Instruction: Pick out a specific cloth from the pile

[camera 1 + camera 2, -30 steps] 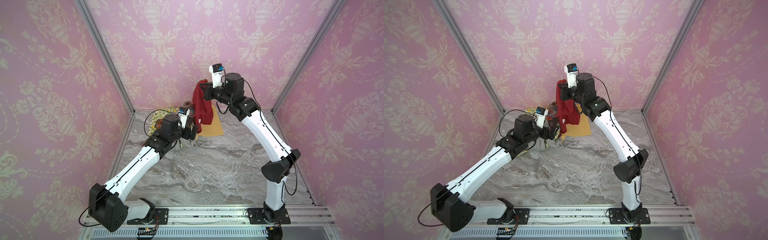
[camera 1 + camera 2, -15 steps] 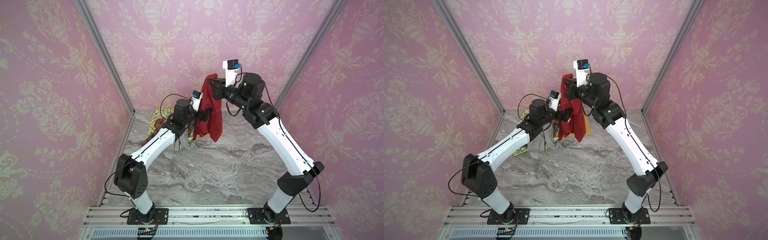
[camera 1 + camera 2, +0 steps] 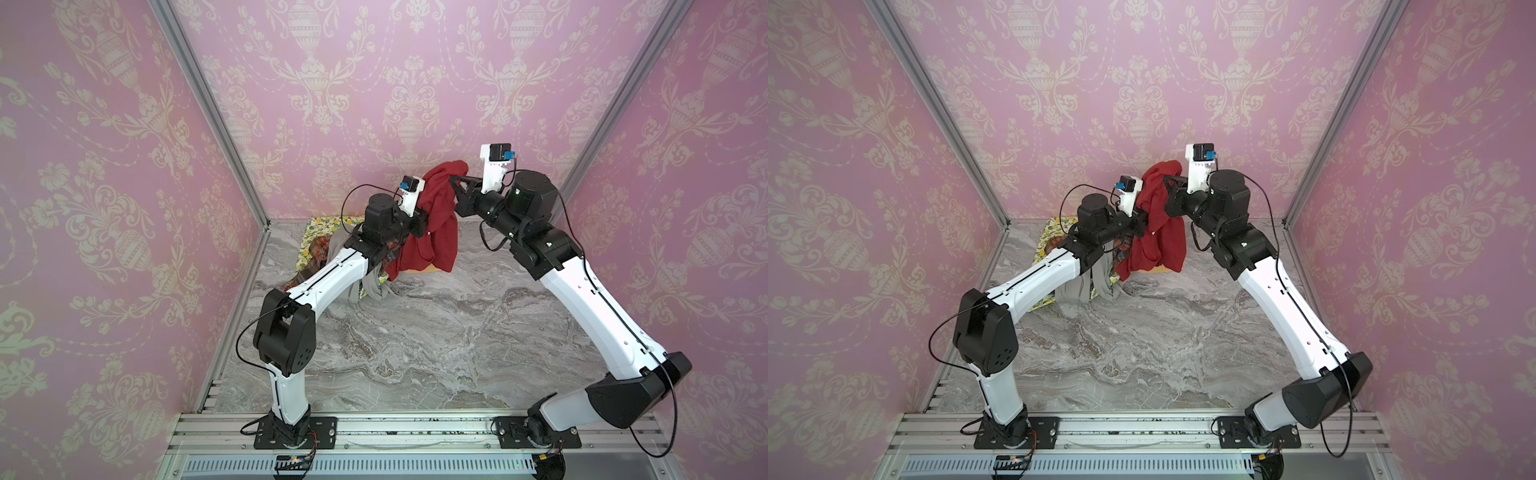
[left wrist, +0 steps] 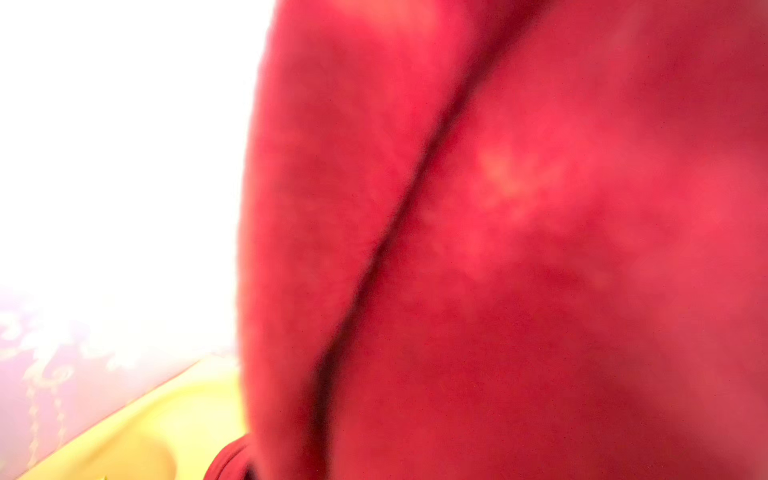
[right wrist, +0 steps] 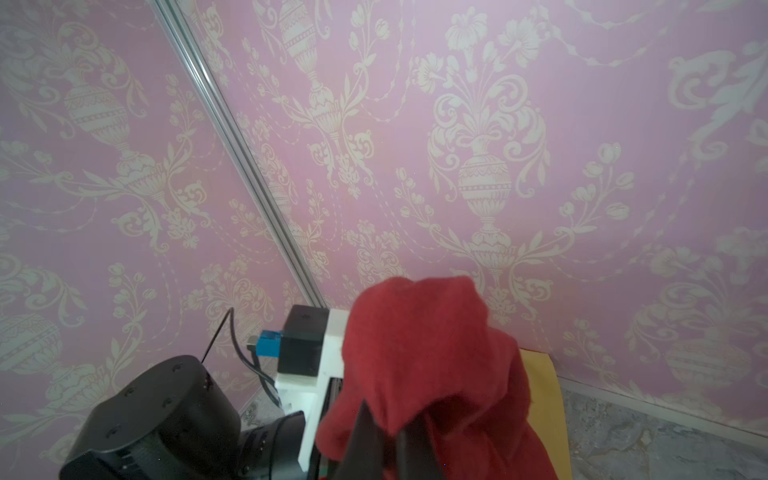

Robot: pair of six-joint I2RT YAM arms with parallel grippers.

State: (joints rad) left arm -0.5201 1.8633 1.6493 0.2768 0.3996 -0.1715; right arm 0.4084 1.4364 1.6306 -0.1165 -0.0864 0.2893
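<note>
The dark red cloth point(image 3: 441, 232) hangs in the air over the back of the table point(image 3: 436, 332), its low end near the pile point(image 3: 332, 249) and the yellow cloth point(image 5: 540, 399). Right gripper point(image 3: 454, 185) clamped on the top bunch. Left gripper point(image 3: 424, 227) pinched shut, seemingly on a side fold. Soft, light, limp, so grab bunched folds.

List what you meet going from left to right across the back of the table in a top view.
left metal post → lemon-print cloth → red cloth → camera on the right arm → right metal post
</note>
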